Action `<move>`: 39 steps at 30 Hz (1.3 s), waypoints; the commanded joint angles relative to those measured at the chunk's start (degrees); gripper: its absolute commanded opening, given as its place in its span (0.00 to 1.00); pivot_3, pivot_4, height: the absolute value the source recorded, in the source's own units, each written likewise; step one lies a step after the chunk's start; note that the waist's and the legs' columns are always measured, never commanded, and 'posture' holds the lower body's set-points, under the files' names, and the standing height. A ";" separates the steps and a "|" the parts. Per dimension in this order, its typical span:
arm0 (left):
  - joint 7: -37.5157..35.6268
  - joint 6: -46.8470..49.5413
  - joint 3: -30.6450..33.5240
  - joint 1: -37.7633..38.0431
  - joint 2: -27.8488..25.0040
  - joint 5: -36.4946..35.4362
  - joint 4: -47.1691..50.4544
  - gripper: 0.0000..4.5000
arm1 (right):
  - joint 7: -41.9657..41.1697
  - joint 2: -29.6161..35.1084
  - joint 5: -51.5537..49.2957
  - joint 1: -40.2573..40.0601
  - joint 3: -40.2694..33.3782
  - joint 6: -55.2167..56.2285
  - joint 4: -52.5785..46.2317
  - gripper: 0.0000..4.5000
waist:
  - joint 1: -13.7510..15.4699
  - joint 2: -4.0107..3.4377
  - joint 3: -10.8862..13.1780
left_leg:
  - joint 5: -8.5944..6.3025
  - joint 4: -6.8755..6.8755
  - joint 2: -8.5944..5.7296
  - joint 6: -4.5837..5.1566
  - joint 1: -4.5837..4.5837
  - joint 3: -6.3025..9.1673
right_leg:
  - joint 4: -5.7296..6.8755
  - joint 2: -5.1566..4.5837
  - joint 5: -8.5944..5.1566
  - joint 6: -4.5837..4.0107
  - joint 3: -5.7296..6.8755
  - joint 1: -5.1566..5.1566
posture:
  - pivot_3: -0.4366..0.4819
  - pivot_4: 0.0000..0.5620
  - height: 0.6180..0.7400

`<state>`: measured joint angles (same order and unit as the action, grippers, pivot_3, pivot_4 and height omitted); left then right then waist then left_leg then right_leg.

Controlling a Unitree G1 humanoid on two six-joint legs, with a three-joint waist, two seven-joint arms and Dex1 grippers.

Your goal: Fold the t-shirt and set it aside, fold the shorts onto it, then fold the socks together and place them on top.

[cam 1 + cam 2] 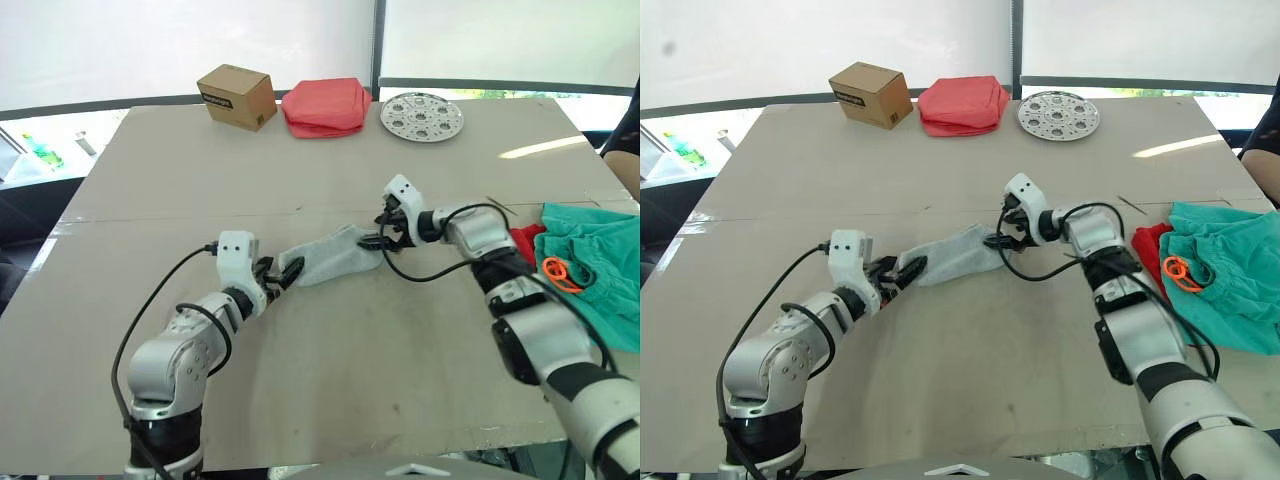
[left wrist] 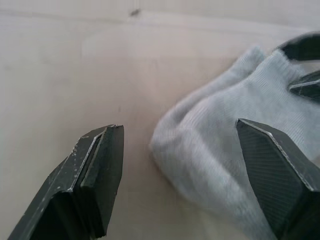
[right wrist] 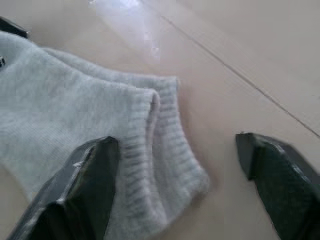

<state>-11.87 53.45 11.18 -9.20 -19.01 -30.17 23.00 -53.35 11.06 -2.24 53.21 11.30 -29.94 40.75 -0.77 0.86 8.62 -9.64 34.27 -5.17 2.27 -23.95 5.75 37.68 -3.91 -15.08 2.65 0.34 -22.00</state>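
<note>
The light grey socks (image 1: 330,257) lie stacked together on the table's middle. My left gripper (image 1: 285,272) is open at their toe end, one finger on each side of the fabric (image 2: 220,150). My right gripper (image 1: 378,238) is open at the ribbed cuffs (image 3: 165,165), and the cloth lies between its fingers. Neither gripper has closed on the socks. At the right edge the teal shorts (image 1: 600,270) lie crumpled with an orange drawstring loop (image 1: 560,272). A bit of the red t-shirt (image 1: 525,240) shows from under them.
At the table's far edge stand a cardboard box (image 1: 237,97), a folded salmon-pink cloth bundle (image 1: 325,105) and a round perforated metal plate (image 1: 421,116). A person's dark sleeve (image 1: 630,125) shows at the far right. The tan table (image 1: 200,180) has bare room on the left.
</note>
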 commanded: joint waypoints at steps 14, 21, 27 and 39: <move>-2.24 -6.36 7.93 -4.69 -2.29 -2.05 -4.73 0.85 | 31.14 -10.85 -8.89 -14.05 -18.99 -20.24 -30.50 0.01 | 0.44 0.00 -0.02 | -0.01 -0.06 0.02 0.01 0.06 0.02 | 0.01 -0.02 -0.01 0.00 0.00 0.03 | 0.48 0.27 1.00; -3.09 -2.23 6.36 -4.34 -1.99 -3.88 -5.09 0.85 | 41.22 -17.37 -11.01 -23.98 -20.36 -31.43 -47.28 0.01 | 0.14 -0.01 -0.02 | 0.00 -0.25 0.01 0.00 0.04 0.02 | 0.02 -0.02 -0.01 0.00 -0.03 -0.10 | 0.48 0.27 1.00; -5.83 -2.24 3.63 -7.80 -3.13 -3.40 -9.33 0.85 | 38.23 -10.86 -12.04 -27.02 -16.67 -31.12 -52.72 0.51 | 0.14 -0.02 -0.01 | 0.01 -0.14 0.00 -0.01 0.04 0.01 | -0.03 -0.02 -0.03 0.00 -0.02 -0.04 | 0.48 0.27 1.00; -11.04 -3.97 -0.64 -11.33 -4.40 -2.31 -13.67 0.85 | 30.22 2.02 -21.56 -29.03 -13.12 -39.70 -69.24 0.73 | -0.15 0.01 0.03 | 0.00 -0.26 0.21 0.00 -0.02 0.03 | -0.14 0.11 -0.04 0.01 0.00 -0.10 | 0.48 0.27 1.00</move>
<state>-22.20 50.71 10.39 -19.87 -22.95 -32.51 8.30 -22.45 12.95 -22.00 22.99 -1.56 -68.71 -26.27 -0.92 0.87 8.65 -9.64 34.02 -4.95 2.27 -23.97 5.78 37.54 -3.80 -15.12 2.65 0.34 -22.10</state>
